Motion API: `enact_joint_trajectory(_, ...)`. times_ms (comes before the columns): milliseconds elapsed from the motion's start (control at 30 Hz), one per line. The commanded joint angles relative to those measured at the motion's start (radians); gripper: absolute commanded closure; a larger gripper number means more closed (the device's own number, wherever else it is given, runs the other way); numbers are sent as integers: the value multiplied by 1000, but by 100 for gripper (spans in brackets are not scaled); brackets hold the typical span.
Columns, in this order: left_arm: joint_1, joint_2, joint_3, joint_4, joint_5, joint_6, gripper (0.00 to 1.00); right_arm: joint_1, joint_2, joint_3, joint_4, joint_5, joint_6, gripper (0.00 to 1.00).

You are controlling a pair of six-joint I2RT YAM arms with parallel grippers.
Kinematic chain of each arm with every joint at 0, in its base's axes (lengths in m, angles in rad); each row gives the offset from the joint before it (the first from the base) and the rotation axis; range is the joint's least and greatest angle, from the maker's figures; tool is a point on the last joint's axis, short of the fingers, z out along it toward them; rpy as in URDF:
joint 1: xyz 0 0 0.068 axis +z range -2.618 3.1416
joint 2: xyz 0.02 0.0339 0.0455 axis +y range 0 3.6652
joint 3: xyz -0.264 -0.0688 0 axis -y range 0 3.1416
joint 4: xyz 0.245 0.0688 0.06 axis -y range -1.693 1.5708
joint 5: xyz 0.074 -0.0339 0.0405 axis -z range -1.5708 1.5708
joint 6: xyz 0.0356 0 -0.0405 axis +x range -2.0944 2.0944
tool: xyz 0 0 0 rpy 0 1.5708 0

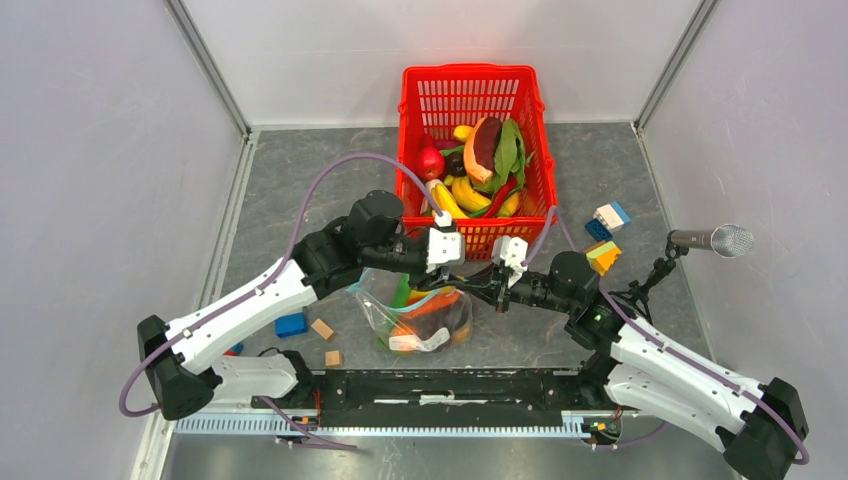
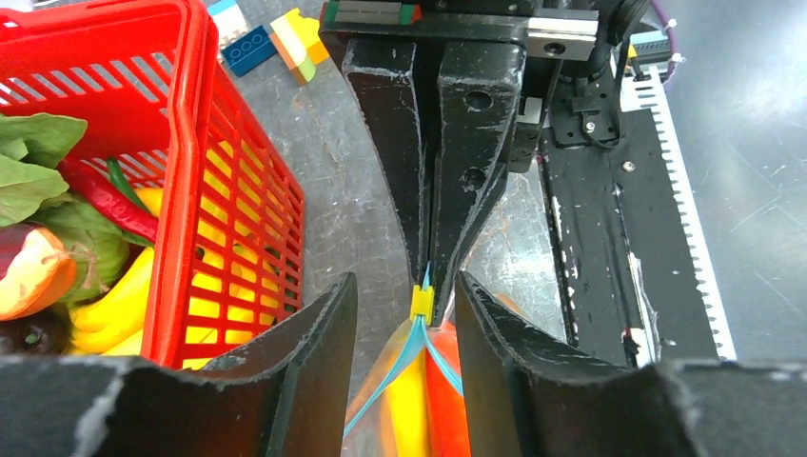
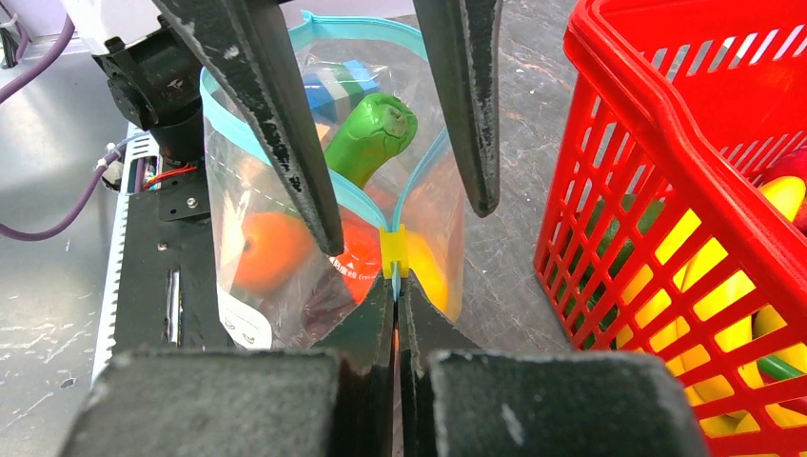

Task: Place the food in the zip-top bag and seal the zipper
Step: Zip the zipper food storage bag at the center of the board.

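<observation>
Red plastic lattice basket (image 1: 470,100) walls off the upper centre, just behind the clear crinkly plastic zip-top bag (image 1: 425,320); left gripper (image 2: 404,290) and right gripper (image 2: 428,271) crowd its mouth. Grey surface (image 1: 290,165) at upper left lies open

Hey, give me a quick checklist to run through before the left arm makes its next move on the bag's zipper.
1. Right gripper clamped on the zipper end: ok.
2. Left gripper open, fingers on either side of the yellow slider: ok.
3. Food inside the zip-top bag: ok, an orange piece and the green vegetable show.
4. Zipper sealed: not ok, the mouth is spread open.
5. Green vegetable below the zipper line: cannot tell.
</observation>
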Motion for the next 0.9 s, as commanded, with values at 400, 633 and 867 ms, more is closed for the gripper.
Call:
enact_joint_trajectory(400, -16, 47, 37, -73, -22, 78, 62, -3, -12, 51, 31, -8, 0, 100)
enact_joint_trajectory(633, -16, 21, 36, -72, -35, 78, 76, -3, -11, 51, 11, 10, -6, 100)
enact_joint_trajectory(867, -17, 1, 40, -73, -30, 76, 91, -2, -10, 49, -3, 22, -8, 100)
